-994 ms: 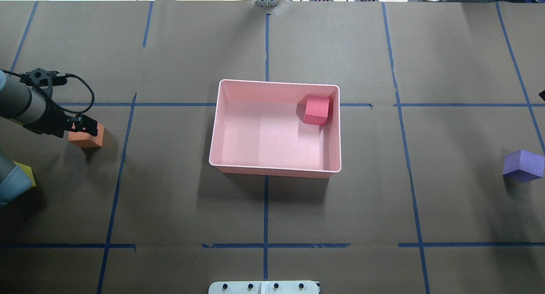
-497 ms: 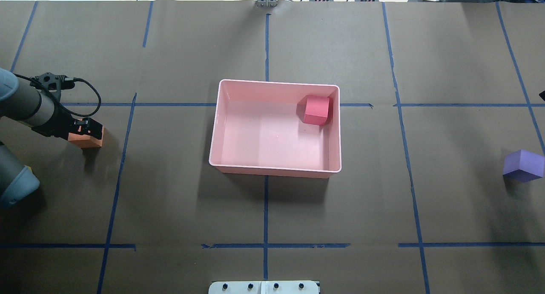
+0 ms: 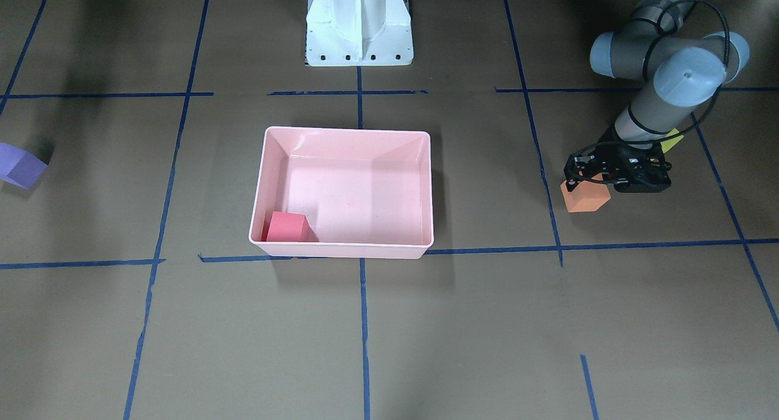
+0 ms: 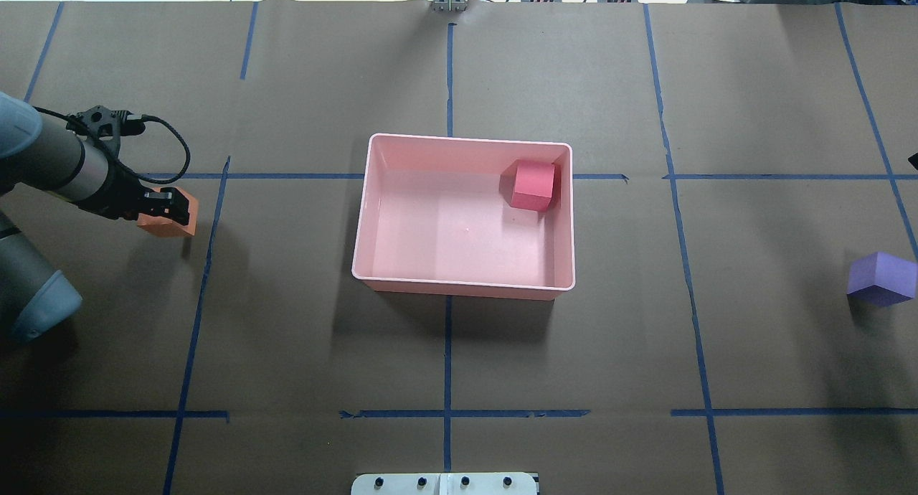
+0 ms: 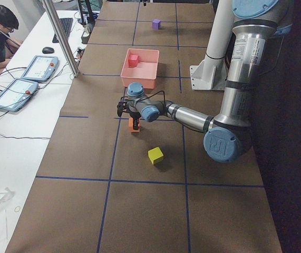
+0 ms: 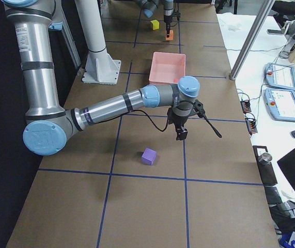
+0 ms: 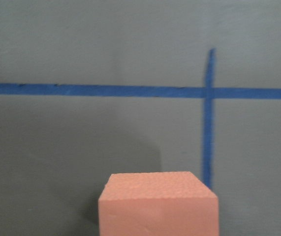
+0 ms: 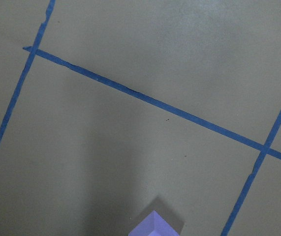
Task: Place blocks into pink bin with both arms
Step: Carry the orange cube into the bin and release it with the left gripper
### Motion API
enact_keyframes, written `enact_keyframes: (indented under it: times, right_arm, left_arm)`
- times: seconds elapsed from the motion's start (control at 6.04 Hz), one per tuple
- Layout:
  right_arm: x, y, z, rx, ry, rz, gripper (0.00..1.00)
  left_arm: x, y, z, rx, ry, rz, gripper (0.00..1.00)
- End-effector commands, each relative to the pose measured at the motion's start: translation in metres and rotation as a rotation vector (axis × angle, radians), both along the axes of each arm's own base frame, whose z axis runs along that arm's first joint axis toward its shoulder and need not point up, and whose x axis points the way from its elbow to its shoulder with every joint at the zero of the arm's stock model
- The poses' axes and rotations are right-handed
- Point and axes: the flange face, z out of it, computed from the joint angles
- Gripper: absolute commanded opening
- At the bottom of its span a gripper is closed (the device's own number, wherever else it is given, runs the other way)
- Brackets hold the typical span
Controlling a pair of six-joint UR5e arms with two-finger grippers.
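Clock: read from over the robot's shoulders, 12 o'clock pointing away from it.
Table cover: matte brown paper [image 4: 301, 337], lightly creased, marked into squares by strips of blue tape [image 4: 447, 351].
Pink bin: a shallow rectangular tray [image 4: 363, 215] of pale pink plastic. It has glossy sloped walls and a rolled rim, and it stands in the middle of the table.
Red block: a small matte cube [image 4: 534, 185] of foam-like stuff, inside the bin at its 1 o'clock corner, close against the walls.
Orange block: a cube of the same kind [image 4: 163, 227] with a pebbled grain on its faces, well apart from the bin at 9 o'clock.
Left gripper: the black fingers [image 4: 171, 206] are closed in on the orange block from above and pinch its top between them. I cannot tell whether the cube's base touches the paper.
Yellow block: a cube [image 5: 155, 155] lying on the paper at about 8 o'clock of the orange block, apart from it.
Purple block: a cube [image 4: 881, 278] turned corner-on, far from the bin at 3 to 4 o'clock.
Right gripper: it hangs [image 6: 181, 135] above the paper near the purple block, touching nothing. It is fully open.
Pedestal: a white fixed base [image 3: 359, 24] at 6 o'clock of the bin.
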Motion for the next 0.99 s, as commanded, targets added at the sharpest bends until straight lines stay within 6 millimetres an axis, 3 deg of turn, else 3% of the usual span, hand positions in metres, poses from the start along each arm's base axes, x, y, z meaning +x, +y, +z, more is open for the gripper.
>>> enact_keyframes:
  times: [0.0,0.17,0.33,0.5,0.66,0.83]
  right_arm:
    - [0.002,0.008,0.009,-0.012,0.0,-0.001,1.0]
    - [0.005,0.017,0.01,-0.012,-0.001,0.001,1.0]
    - [0.006,0.026,0.01,-0.011,0.001,0.003,1.0]
    - [0.007,0.029,0.009,-0.009,0.001,0.003,1.0]
    - [0.007,0.029,0.01,-0.01,0.001,0.002,1.0]
    - [0.007,0.029,0.009,-0.006,-0.001,0.0,1.0]
  left_arm:
    - [0.024,-0.013,-0.123,-0.077,0.042,-0.071,0.34]
    - [0.056,-0.002,-0.19,-0.144,0.03,-0.075,0.34]
    - [0.081,0.012,-0.231,-0.188,0.066,-0.086,0.34]
    - [0.12,0.036,-0.281,-0.22,0.116,-0.104,0.34]
    - [0.163,0.061,-0.31,-0.224,0.121,-0.131,0.34]
    - [0.176,0.061,-0.312,-0.219,0.105,-0.164,0.83]
